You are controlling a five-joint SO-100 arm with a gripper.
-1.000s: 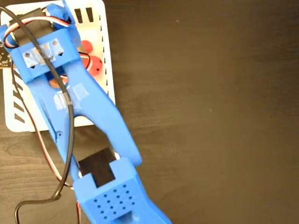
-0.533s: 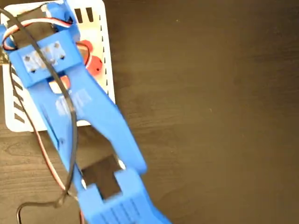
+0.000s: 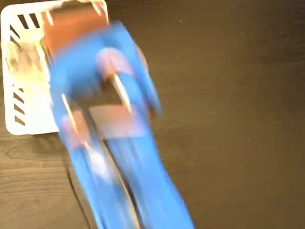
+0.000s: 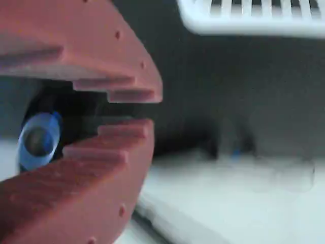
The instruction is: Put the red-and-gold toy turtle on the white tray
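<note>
Moved: blue arm [image 3: 119,157], sharp a second ago over the tray's middle, is now a motion smear lying further right; the tray's left slots are uncovered
Turtle: the red patches seen earlier by the tray's right wall no longer show; the smeared arm covers that spot, so its place, heading and long axis cannot be told
Gripper [image 4: 150,109]: in the wrist view the red-brown toothed jaws are almost pressed together, a thin dark gap between them, nothing pinched
White tray [image 3: 19,71]: upper left corner of the fixed view, its right half under the arm; a slotted wall [image 4: 254,15] runs along the top of the wrist view
In the way: only the arm itself
Around: dark wooden table [image 3: 228,119]
</note>
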